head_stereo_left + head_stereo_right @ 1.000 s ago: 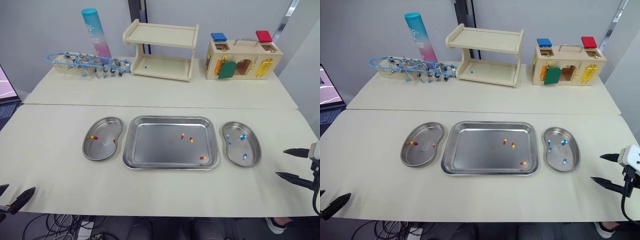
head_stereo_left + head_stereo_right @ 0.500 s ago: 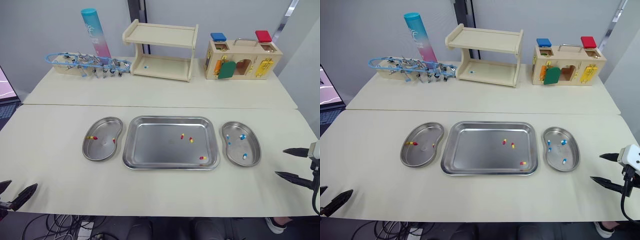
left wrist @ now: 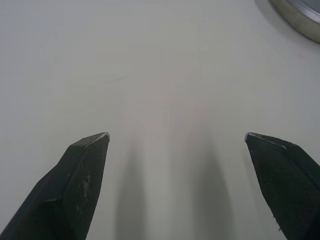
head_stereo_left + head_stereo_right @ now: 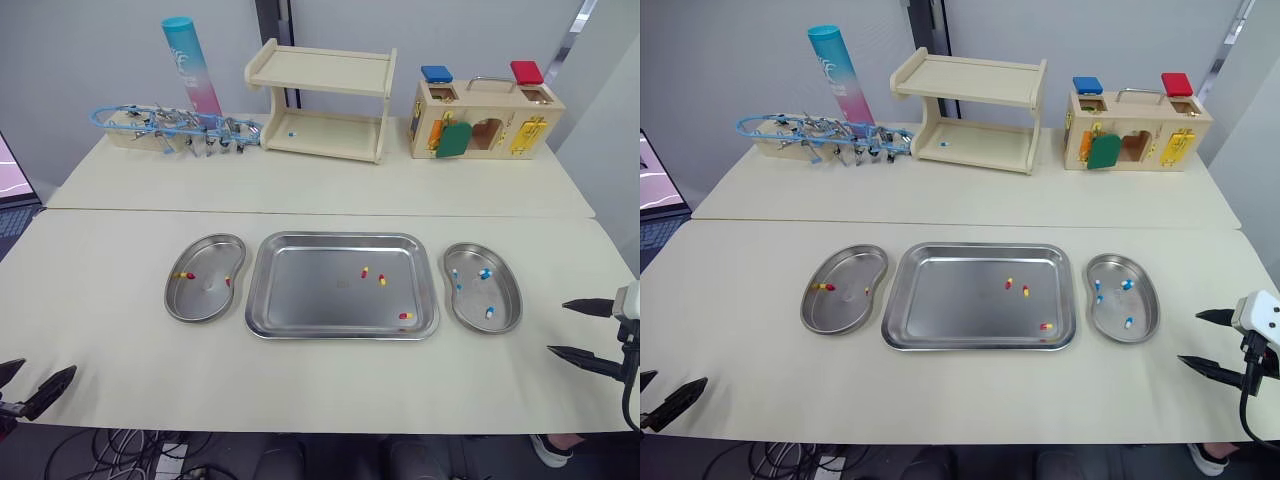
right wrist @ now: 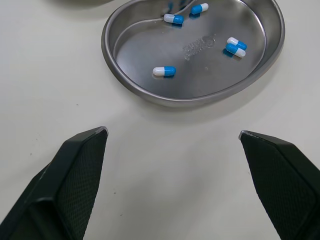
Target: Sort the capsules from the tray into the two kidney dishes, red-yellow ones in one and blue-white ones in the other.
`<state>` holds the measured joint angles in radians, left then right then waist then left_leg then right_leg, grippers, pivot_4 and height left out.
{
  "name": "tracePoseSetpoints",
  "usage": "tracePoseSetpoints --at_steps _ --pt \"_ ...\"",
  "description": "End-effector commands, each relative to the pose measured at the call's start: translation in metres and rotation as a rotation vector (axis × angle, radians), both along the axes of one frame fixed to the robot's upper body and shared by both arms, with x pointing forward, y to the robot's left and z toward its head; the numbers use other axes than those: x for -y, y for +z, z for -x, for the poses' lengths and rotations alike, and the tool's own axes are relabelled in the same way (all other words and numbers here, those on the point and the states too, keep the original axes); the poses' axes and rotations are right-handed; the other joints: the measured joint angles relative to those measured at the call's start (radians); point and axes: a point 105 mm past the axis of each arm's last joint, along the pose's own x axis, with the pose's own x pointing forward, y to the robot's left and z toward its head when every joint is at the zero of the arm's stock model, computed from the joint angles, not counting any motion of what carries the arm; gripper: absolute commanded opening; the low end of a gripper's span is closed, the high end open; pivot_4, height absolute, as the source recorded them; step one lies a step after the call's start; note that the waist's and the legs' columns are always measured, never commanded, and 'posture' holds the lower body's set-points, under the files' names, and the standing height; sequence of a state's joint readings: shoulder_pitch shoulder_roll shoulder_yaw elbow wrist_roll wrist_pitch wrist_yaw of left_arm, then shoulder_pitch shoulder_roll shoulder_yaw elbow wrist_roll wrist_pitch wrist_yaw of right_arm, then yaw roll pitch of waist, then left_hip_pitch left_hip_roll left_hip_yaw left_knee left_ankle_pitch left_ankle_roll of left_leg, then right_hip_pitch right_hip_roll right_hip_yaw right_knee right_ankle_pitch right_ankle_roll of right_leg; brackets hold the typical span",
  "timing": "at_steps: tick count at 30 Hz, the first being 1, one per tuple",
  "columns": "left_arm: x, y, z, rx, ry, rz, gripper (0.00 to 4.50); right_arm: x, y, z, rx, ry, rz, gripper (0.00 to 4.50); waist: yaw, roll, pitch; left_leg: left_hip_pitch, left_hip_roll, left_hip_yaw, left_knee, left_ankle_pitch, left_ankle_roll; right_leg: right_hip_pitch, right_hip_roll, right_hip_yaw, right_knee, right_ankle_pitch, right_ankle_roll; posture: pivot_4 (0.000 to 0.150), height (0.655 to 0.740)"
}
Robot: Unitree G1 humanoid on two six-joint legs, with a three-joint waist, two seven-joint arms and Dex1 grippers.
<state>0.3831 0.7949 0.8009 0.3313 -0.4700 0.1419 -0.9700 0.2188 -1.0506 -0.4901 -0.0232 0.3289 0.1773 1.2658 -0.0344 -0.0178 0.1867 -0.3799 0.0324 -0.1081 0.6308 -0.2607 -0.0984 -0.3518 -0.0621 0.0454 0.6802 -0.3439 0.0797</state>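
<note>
Left eye view shows three red-yellow capsules [image 4: 382,280] lying in the rectangular steel tray [image 4: 310,300], left tool [image 4: 30,378] and right tool [image 4: 558,327] both open and empty, and a slightly off-centre pinch could flick one out.

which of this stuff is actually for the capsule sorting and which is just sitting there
For the job:
tray
three red-yellow capsules in it
left kidney dish, holding red-yellow ones
right kidney dish, holding blue-white capsules

Just lying about:
wooden shelf
lock box
blue tube
rack of metal tools
</note>
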Motion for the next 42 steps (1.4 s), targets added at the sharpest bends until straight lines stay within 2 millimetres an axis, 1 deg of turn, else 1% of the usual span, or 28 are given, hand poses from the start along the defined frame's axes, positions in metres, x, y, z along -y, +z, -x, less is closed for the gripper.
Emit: tracePoseSetpoints --at_steps 1,19,23,25,30,34,38,39,42 --pt "-0.004 0.008 -0.003 0.014 -0.007 -0.021 4.50 -0.003 0.008 0.000 0.022 0.020 0.007 4.47 0.000 0.000 0.000 0.000 0.000 0.000 0.000 0.000 0.000 0.000 0.000 0.000 0.000 0.000 0.000 0.150 0.7400" --pt "-0.007 0.010 -0.013 0.028 -0.028 -0.019 4.50 -0.005 0.007 0.001 0.027 0.014 -0.001 4.47 0.000 0.000 0.000 0.000 0.000 0.000 0.000 0.000 0.000 0.000 0.000 0.000 0.000 0.000 0.000 0.150 0.7400" --pt "-0.004 0.015 -0.019 0.046 -0.045 -0.017 4.50 -0.008 0.008 0.001 0.043 0.015 -0.013 4.47 0.000 0.000 0.000 0.000 0.000 0.000 0.000 0.000 0.000 0.000 0.000 0.000 0.000 0.000 0.000 0.150 0.7400" --pt "0.002 0.022 -0.027 0.069 -0.076 -0.014 4.50 -0.011 0.011 0.001 0.055 0.018 -0.023 4.47 0.000 0.000 0.000 0.000 0.000 0.000 0.000 0.000 0.000 0.000 0.000 0.000 0.000 0.000 0.000 0.150 0.7400" --pt "0.026 0.040 -0.051 0.114 -0.203 -0.012 4.50 -0.023 0.015 0.003 0.076 0.042 -0.048 4.47 0.003 0.000 0.000 0.000 0.000 0.000 0.000 0.000 0.000 0.001 0.000 0.000 0.001 0.000 0.000 0.150 0.7400" --pt "0.045 0.052 -0.064 0.136 -0.293 -0.017 4.50 -0.040 0.022 0.005 0.103 0.084 -0.071 4.47 0.002 0.000 0.000 0.000 0.000 0.000 0.000 0.000 0.000 0.001 0.000 0.000 0.001 0.000 0.000 0.150 0.7400" --pt "0.080 0.066 -0.081 0.166 -0.445 -0.037 4.50 -0.062 0.030 0.007 0.127 0.128 -0.122 4.47 0.001 0.000 -0.001 0.000 0.000 -0.001 0.000 0.000 0.000 0.001 0.000 -0.001 0.001 0.000 0.000 0.150 0.7400" --pt "0.098 0.073 -0.089 0.188 -0.503 -0.043 4.50 -0.068 0.032 0.006 0.140 0.134 -0.142 4.47 0.002 0.000 0.000 0.000 0.000 -0.001 0.001 0.000 0.000 0.001 0.000 -0.001 0.001 0.000 0.000 0.150 0.7400" --pt "0.137 0.087 -0.103 0.219 -0.630 -0.042 4.50 -0.082 0.035 0.006 0.162 0.147 -0.175 4.47 0.004 0.000 -0.001 0.000 0.000 -0.001 0.001 0.000 0.000 0.001 0.000 -0.001 0.001 0.000 0.000 0.150 0.7400"
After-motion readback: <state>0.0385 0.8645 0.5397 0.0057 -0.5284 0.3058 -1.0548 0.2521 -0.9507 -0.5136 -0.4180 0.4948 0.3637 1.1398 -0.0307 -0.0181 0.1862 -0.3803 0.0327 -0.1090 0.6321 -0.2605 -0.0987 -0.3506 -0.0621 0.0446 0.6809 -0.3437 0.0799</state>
